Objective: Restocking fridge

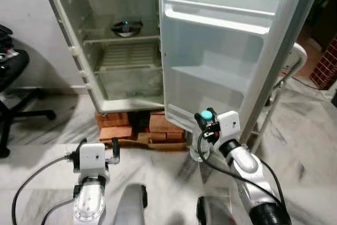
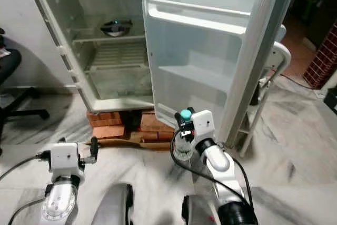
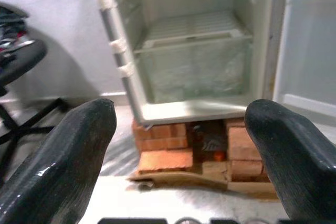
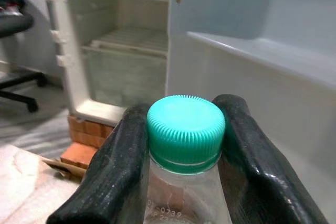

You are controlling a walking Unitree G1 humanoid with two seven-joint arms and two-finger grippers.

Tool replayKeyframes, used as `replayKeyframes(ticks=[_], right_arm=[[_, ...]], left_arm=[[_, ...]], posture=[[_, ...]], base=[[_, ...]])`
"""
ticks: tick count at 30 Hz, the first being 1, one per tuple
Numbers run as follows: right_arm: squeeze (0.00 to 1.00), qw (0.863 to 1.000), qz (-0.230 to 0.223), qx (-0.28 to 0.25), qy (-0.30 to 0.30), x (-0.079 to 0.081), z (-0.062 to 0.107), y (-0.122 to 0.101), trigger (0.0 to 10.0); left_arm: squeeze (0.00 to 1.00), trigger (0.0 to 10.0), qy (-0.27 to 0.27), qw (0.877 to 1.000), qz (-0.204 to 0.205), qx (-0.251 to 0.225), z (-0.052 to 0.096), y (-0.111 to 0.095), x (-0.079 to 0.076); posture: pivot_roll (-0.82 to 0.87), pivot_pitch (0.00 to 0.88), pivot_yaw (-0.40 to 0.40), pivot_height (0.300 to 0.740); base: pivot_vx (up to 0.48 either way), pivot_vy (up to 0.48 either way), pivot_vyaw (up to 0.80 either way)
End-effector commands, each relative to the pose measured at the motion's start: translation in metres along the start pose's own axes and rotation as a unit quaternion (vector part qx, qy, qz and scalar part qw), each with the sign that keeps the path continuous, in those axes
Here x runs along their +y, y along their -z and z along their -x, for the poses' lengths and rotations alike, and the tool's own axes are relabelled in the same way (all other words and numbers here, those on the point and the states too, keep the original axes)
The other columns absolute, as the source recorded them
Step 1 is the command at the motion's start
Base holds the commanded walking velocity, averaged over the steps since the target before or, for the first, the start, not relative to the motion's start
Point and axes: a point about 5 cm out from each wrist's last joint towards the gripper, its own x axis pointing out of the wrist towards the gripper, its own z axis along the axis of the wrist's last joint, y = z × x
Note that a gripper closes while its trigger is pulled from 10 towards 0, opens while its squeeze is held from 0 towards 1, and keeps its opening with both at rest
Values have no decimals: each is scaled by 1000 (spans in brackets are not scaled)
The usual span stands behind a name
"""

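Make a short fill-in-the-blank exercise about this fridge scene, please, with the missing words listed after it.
1. The right gripper is shut on a clear bottle with a ____ cap.
2. The fridge stands raised on ____.
3. On the fridge's upper shelf sits a metal ____.
4. The left gripper's fingers are ____ and hold nothing.

Missing words: green; bricks; bowl; open

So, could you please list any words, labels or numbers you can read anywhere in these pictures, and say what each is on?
Clear plastic bottle with the ribbed green cap, held in the right gripper: small embossed digits below the neck, too blurred to read reliably.
Open white fridge door: no text visible.
Fridge interior with the metal bowl: no text visible.
Left gripper: no markings visible.
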Motion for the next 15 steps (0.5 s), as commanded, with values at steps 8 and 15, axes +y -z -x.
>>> replayKeyframes(ticks=[8,15], right_arm=[[0,999,19,-27,6,-8,-10,-16,10000],[0,999,21,-29,3,-5,-9,-15,10000]], left_arm=[[0,10000,-9,1000,8,-7,-4,-3,6],[0,10000,-1,1000,11,-7,-3,-3,4]], posture=[[-12,65,16,635],[-16,67,17,635]], base=[[0,0,0],[73,0,0]])
